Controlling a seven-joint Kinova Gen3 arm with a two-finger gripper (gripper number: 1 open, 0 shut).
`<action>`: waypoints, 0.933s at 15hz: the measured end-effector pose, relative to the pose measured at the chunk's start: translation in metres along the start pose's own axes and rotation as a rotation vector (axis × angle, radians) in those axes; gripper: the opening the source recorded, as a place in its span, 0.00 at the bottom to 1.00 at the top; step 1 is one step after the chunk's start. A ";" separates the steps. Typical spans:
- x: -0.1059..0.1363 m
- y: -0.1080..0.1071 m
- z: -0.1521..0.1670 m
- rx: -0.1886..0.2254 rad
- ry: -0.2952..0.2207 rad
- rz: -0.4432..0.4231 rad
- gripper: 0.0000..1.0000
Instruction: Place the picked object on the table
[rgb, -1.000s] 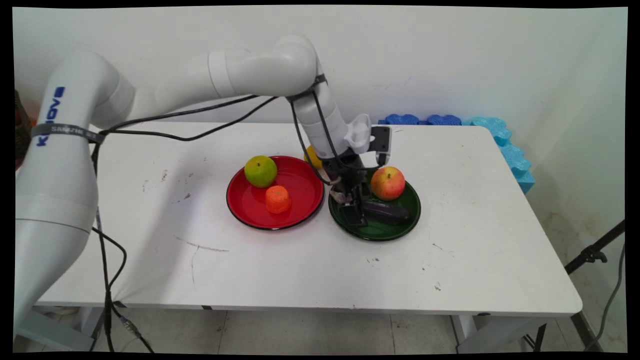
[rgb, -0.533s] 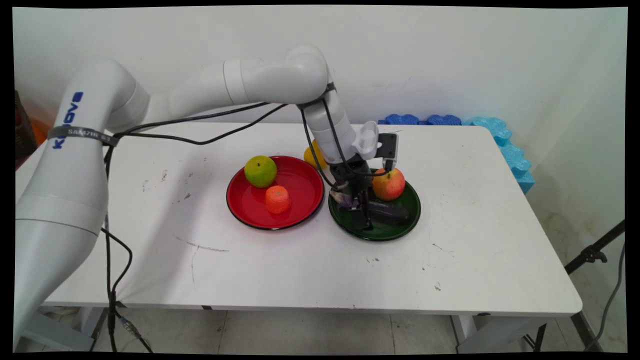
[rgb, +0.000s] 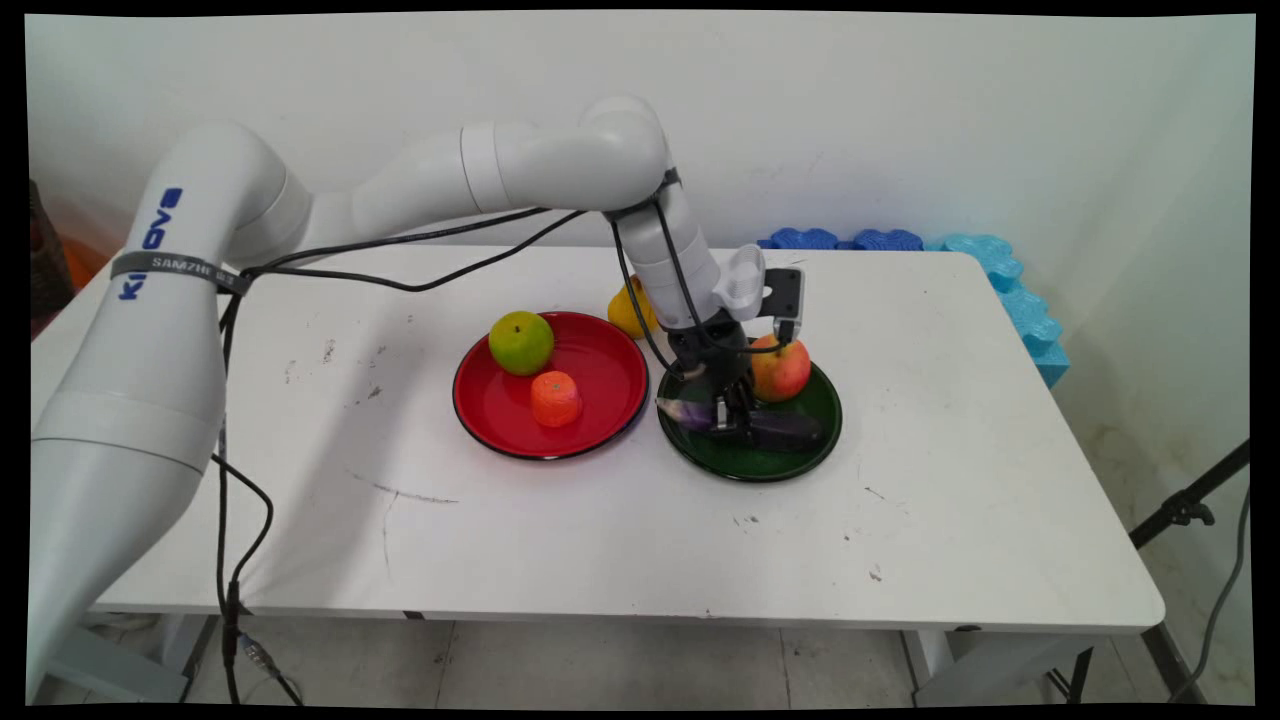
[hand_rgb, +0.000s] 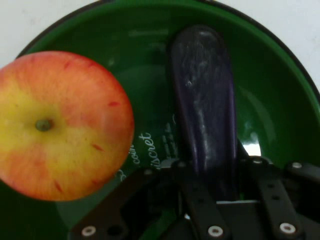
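Observation:
A dark purple eggplant (hand_rgb: 205, 100) lies in the green plate (hand_rgb: 280, 100), and my gripper (hand_rgb: 210, 172) is shut on its near end, a finger on each side. In the main view the gripper (rgb: 728, 415) stands low in the green plate (rgb: 790, 460), holding the eggplant (rgb: 785, 428) at its left part. A red-and-yellow apple (rgb: 785, 368) sits in the same plate just behind the gripper; in the hand view the apple (hand_rgb: 60, 125) is to the left of the eggplant.
A red plate (rgb: 500, 410) to the left holds a green apple (rgb: 520, 342) and a small orange fruit (rgb: 555, 398). A yellow fruit (rgb: 628, 312) lies on the table behind the plates. Blue foam pieces (rgb: 1000, 270) line the table's back right edge.
The gripper has moved a little right and down into the green plate and shut on the eggplant. The arm's upper links have swung right with it.

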 end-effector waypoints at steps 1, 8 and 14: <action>0.001 0.001 -0.003 0.002 0.005 -0.018 0.00; 0.013 0.030 -0.059 0.039 0.065 -0.150 0.00; 0.002 0.062 -0.111 0.063 0.110 -0.204 0.00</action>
